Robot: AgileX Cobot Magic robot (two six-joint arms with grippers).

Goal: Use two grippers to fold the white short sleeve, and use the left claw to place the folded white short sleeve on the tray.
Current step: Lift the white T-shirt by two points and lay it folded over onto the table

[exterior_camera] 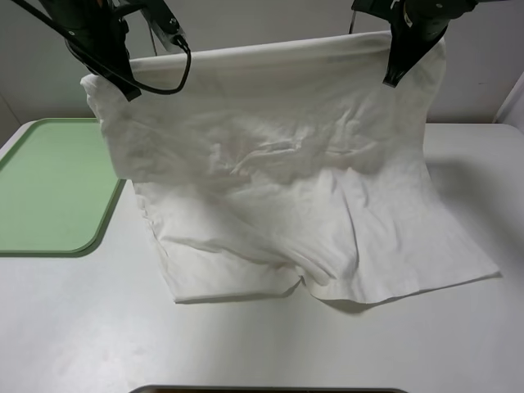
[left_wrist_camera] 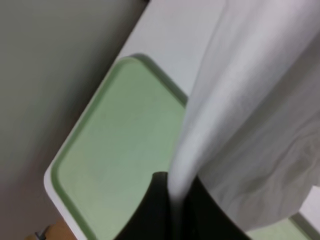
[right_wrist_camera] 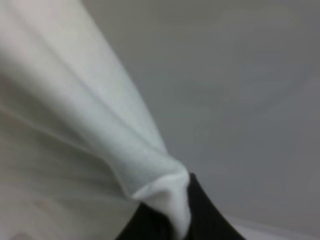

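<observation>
The white short sleeve (exterior_camera: 278, 172) hangs by its upper edge between my two grippers, high over the table. Its lower part rests wrinkled on the tabletop. My left gripper (exterior_camera: 123, 82) is shut on the upper left corner; in the left wrist view its black fingers (left_wrist_camera: 155, 210) pinch the cloth (left_wrist_camera: 250, 125). My right gripper (exterior_camera: 395, 75) is shut on the upper right corner; in the right wrist view the cloth (right_wrist_camera: 90, 125) bunches between its fingers (right_wrist_camera: 200, 215). The light green tray (exterior_camera: 49, 184) lies at the left and also shows in the left wrist view (left_wrist_camera: 120, 155).
The white table (exterior_camera: 98, 327) runs under everything. A dark edge (exterior_camera: 270, 390) shows at the bottom middle of the exterior view. A grey wall (exterior_camera: 270, 20) stands behind the arms.
</observation>
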